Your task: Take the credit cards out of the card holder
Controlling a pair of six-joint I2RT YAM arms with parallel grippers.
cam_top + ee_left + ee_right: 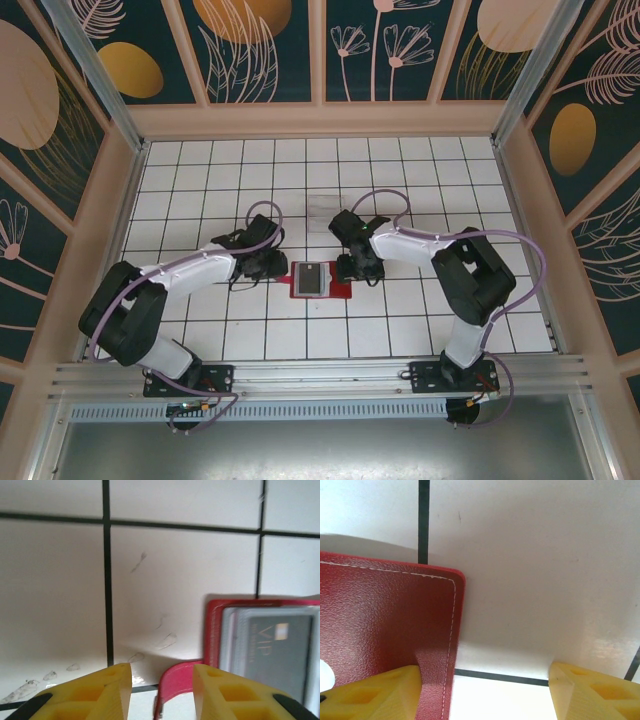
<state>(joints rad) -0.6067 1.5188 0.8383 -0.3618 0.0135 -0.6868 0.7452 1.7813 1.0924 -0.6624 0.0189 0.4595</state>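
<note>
The red card holder (336, 290) lies open on the white tiles between both arms. A grey credit card (310, 278) sits in its see-through sleeve. In the left wrist view the card holder (213, 630) is at the lower right, and the credit card (277, 645) reads "VIP". My left gripper (162, 682) is open at the holder's left edge, with the curved red strap (180, 687) standing loose between its yellow fingers. My right gripper (485, 682) is open wide at the holder's right edge. The red cover (385, 620) runs along its left finger (375, 692).
A clear plastic tray (325, 207) lies on the tiles behind the holder. Dark patterned walls and metal posts fence the tiled floor on all sides. The arm bases stand at the near rail.
</note>
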